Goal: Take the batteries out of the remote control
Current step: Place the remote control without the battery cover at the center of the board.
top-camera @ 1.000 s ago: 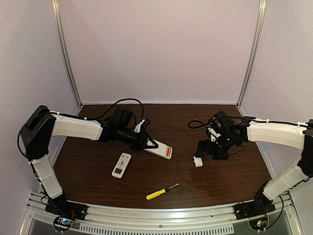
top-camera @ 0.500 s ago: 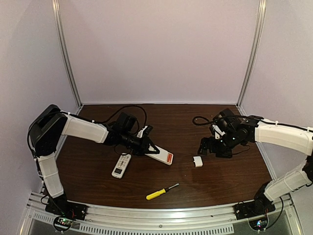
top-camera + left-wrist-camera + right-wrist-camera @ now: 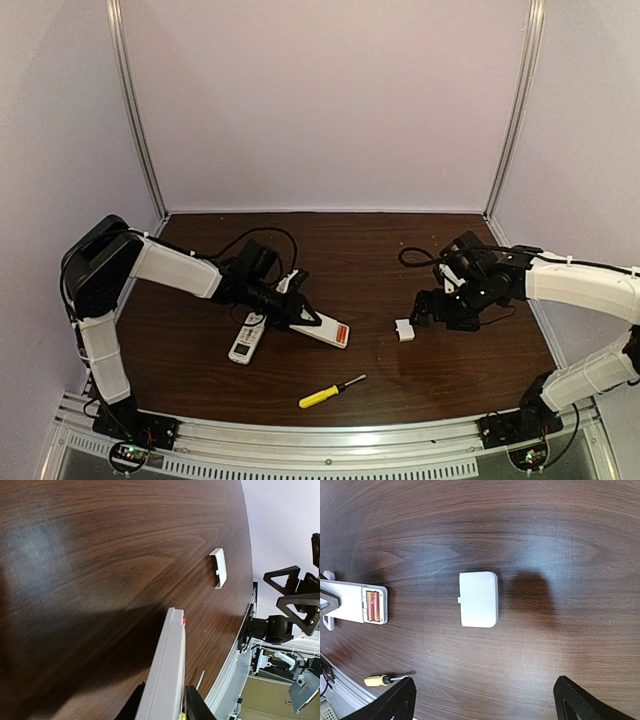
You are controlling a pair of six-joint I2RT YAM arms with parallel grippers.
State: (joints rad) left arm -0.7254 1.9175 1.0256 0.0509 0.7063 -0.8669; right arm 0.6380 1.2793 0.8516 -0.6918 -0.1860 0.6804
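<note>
Now left jaws open around remote (image 3: 330, 331); right jaws gape beside cover (image 3: 478, 599), well apart from remote.

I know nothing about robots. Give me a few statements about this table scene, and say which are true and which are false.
1. The batteries sit inside the remote. True.
2. The right gripper holds the cover. False: it is open, and the cover lies on the table.
3. The left gripper is opening around the remote. True.
4. The screwdriver lies on the cover. False: it lies apart, nearer the arms' bases.
5. Only one remote is there. False: a second remote lies on the table.
</note>
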